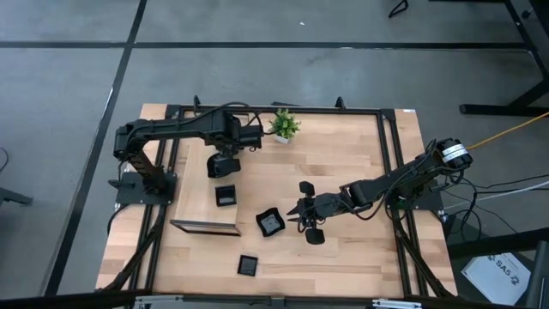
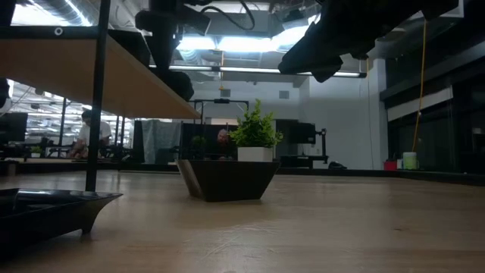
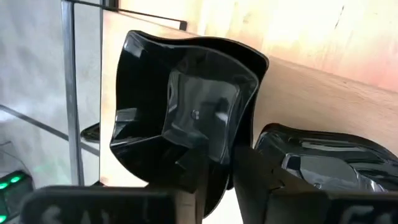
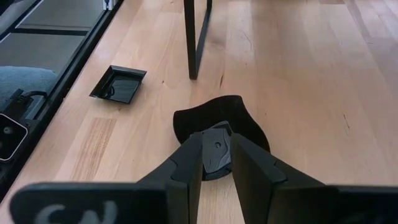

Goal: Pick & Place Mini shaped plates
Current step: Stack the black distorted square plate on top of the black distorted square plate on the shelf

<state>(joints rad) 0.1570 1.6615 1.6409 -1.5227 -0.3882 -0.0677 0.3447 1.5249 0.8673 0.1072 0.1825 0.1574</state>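
Basically left gripper [image 1: 225,168] held wavy plate [image 1: 226,196] up, fingers nearly closed, rim between; right gripper [image 1: 314,232] hung above a rounded plate [image 4: 219,152] nearer the table's middle.

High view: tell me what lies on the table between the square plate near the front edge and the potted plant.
In the high view, between the square plate and the potted plant lies one wavy-rimmed plate; the rest is bare wood.

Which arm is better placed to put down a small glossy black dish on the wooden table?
Probably the left: the left gripper clamps a glossy black dish; the right gripper hovers empty above another dish on the wooden table.
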